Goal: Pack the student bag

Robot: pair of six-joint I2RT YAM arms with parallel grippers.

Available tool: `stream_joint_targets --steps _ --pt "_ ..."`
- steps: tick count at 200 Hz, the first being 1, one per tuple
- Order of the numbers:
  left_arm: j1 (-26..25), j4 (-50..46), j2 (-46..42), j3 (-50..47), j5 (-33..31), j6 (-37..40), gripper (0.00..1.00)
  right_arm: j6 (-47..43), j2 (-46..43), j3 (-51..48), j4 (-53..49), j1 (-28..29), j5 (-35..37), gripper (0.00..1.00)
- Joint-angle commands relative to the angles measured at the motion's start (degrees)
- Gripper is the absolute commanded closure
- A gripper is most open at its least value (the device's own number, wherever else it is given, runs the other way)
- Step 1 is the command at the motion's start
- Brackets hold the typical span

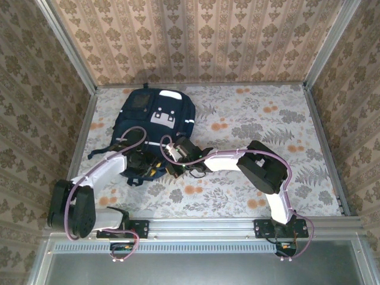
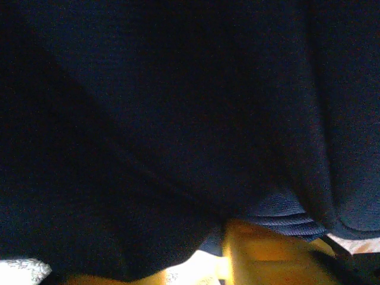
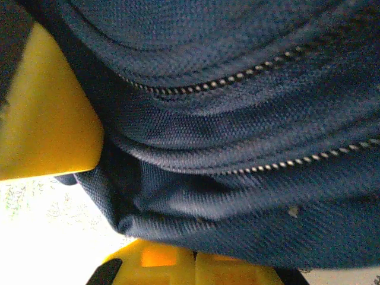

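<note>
While both grippers work at its near end, the backpack (image 1: 155, 116) lies flat on the table (image 1: 267, 119), front pocket up.
Its long axis runs from the jaws away toward the far wall, leaning slightly right, and a strap (image 1: 101, 151) trails off left of the jaws. The right gripper (image 1: 172, 155) is clenched on a fold of navy cloth just below two zippers (image 3: 249, 74). The left gripper (image 1: 144, 166) sits under dark cloth that hangs over its yellow finger (image 2: 261, 255); whether its jaws grip anything cannot be told.
</note>
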Motion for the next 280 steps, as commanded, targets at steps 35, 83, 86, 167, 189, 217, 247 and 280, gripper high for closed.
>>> stream_joint_targets --steps 35,83,86,167,189,217,247,280 --pt "2.3 1.0 -1.8 3.0 -5.8 2.5 1.00 -1.4 -2.2 -2.5 2.8 0.5 -0.2 1.00" --pt "5.8 -2.6 -7.9 2.0 -6.6 4.9 1.00 -3.4 -3.6 -4.3 1.2 -1.6 0.8 1.00" --pt "6.0 -2.7 -8.2 1.9 -6.6 5.0 1.00 -3.4 -3.6 -4.4 1.2 -1.7 0.8 1.00" --pt "9.0 -4.9 -12.1 -1.3 -4.3 7.4 1.00 -6.9 -3.1 -1.6 -2.1 -6.4 0.7 1.00" --pt "10.1 -5.6 -13.3 -1.6 -4.1 8.2 1.00 -8.3 -3.2 -0.5 -3.9 -8.2 0.9 1.00" --pt "11.3 -5.7 -13.4 -2.1 -2.9 8.9 1.00 -9.3 -2.3 1.4 -6.2 -10.1 0.5 1.00" --pt "11.9 -6.0 -13.5 -2.3 -2.2 9.5 1.00 -9.6 -1.0 3.5 -8.2 -11.1 1.2 1.00" --pt "12.5 -5.9 -13.5 -2.4 -1.6 9.9 1.00 -9.2 0.3 5.1 -9.3 -11.7 2.4 1.00"
